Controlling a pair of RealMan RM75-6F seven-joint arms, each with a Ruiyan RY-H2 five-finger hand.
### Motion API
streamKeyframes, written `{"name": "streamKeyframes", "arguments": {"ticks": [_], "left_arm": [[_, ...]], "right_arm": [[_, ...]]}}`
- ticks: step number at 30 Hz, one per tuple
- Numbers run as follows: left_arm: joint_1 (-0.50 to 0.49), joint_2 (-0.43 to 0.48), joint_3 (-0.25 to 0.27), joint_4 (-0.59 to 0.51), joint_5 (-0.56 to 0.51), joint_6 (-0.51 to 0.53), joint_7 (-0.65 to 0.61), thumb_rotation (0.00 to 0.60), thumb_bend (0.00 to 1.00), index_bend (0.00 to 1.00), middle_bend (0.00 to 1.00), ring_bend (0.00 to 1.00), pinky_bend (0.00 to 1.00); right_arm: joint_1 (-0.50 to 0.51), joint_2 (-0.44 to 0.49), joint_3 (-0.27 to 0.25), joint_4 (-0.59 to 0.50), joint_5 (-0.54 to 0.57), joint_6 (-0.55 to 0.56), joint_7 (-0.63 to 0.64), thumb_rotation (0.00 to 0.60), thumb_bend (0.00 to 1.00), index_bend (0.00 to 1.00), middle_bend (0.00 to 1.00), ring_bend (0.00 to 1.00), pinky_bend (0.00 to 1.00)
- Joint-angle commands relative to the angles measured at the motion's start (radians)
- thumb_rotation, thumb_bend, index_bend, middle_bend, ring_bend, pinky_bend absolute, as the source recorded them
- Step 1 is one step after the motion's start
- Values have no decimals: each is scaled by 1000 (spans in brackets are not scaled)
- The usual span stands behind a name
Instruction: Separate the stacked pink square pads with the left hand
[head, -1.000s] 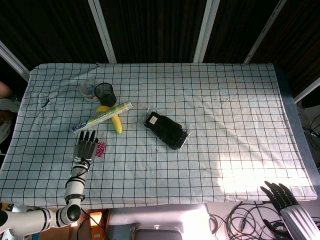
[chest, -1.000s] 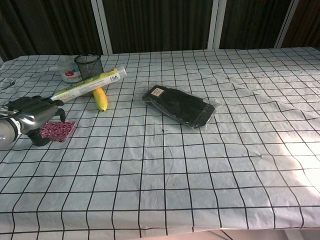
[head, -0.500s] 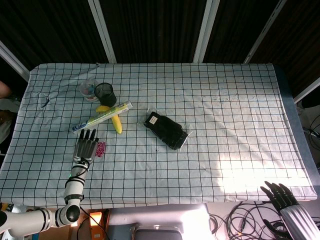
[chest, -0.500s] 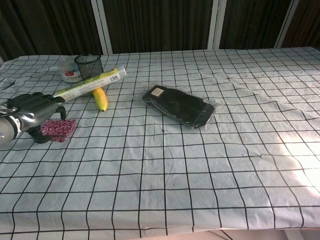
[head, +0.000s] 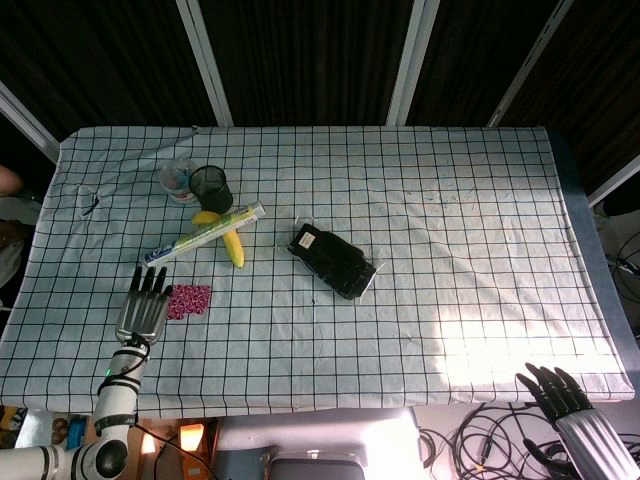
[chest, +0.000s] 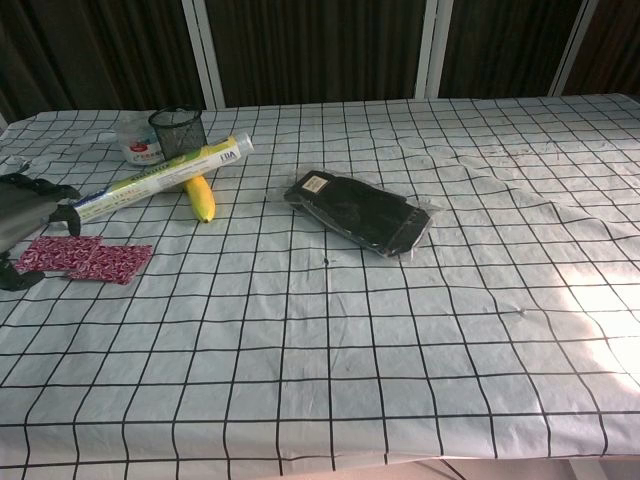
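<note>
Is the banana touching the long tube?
Touching. In the chest view the tube lies across the top end of the banana, with no gap between them; the head view shows the same crossing.

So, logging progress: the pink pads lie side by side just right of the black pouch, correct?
Not quite. The pink pads do lie side by side, but left of the black pouch, beside the left hand. The chest view shows it.

Checked cloth (head: 450, 240) over the table. Far left — a clear tub (head: 177, 178) touching a black mesh cup (head: 211, 184). Just in front, a tube (head: 204, 233) lying slantwise across a banana (head: 230, 241). Near the middle — a black packet (head: 332, 260) in clear wrap, labelled at one end.
</note>
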Motion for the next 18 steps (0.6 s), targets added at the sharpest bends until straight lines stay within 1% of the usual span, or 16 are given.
{"name": "streamKeyframes", "arguments": {"ticks": [1, 6, 11, 13, 17, 18], "left_arm": [[44, 37, 42, -23, 39, 10, -46, 600, 364, 438, 40, 0, 0], [82, 35, 76, 13, 85, -9, -100, 600, 363, 438, 40, 0, 0], [100, 11, 90, 53, 111, -27, -112, 600, 363, 417, 39, 0, 0], [104, 2, 91, 61, 111, -34, -104, 600, 363, 354, 35, 0, 0], [109, -6, 83, 62, 106, -44, -101, 600, 356, 151, 18, 0, 0], [111, -4, 81, 58, 103, -47, -99, 600, 352, 125, 15, 0, 0]], "right_arm": [[1, -2, -1, -3, -2, -4, -7, 600, 199, 0, 0, 0, 0], [3, -5, -1, -6, -4, -10, -16, 600, 199, 0, 0, 0, 0], [6, -4, -1, -10, -2, -18, -20, 600, 198, 0, 0, 0, 0], [7, -4, -1, -10, -2, -18, -20, 600, 199, 0, 0, 0, 0], [5, -3, -1, -10, 1, -14, -16, 600, 199, 0, 0, 0, 0], [5, -3, -1, -9, 1, -13, -15, 600, 199, 0, 0, 0, 0]]}}
